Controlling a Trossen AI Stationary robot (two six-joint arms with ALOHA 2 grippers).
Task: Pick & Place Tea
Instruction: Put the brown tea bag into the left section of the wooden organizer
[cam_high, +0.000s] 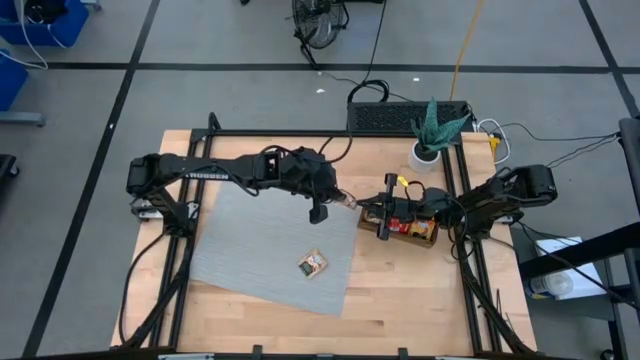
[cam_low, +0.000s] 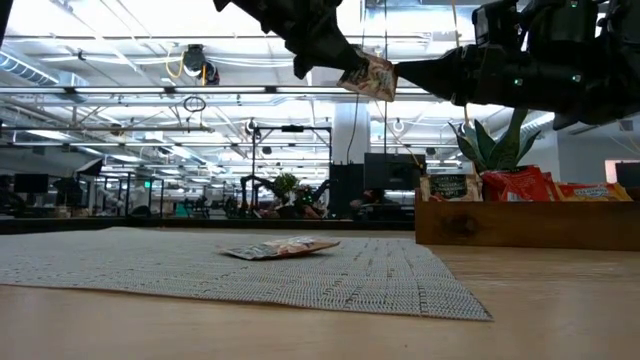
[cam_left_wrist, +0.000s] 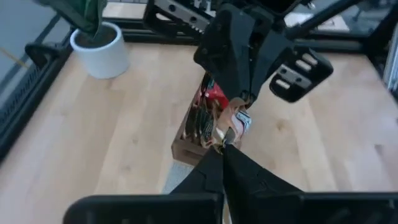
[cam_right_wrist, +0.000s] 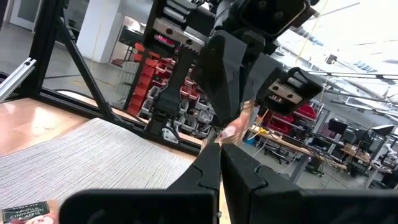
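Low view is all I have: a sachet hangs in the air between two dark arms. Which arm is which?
Observer: From above, the left gripper meets the held sachet from over the grey mat, and the right gripper from over the wooden tray.
Operator: Who is gripping it?
Observer: In both wrist views, each gripper's fingers are closed on it, tip to tip.
Operator: Where is the sachet that lies on the mat?
Observer: The second sachet lies near the mat's right edge, toward the table's front, apart from the tray.
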